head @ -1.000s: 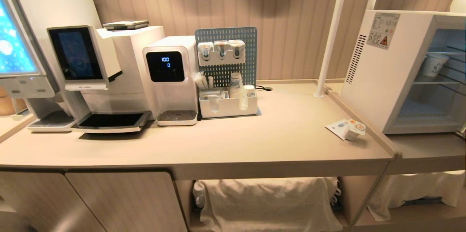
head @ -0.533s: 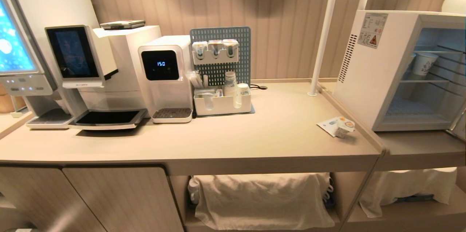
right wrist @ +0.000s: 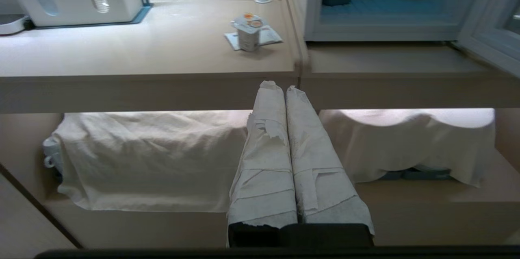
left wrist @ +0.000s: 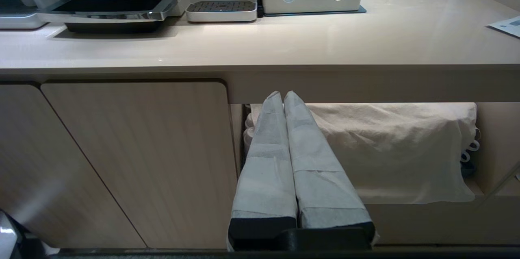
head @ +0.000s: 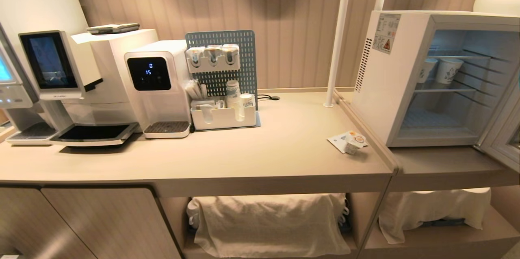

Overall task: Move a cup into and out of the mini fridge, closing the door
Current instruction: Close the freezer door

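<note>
Pressing together with nothing between them, your right fingers (right wrist: 285, 88) hang below the bench (head: 260, 157) front edge, and your left fingers (left wrist: 283, 95) are likewise closed and low, further left. From the right fingers the cup (right wrist: 248, 34) stands up and beyond, upright on a paper slip near the bench's right edge, so your right arm is clearly the nearer one. Just past that edge sits the mini fridge (head: 380, 76), its door (head: 503, 137) swung open to the right.
</note>
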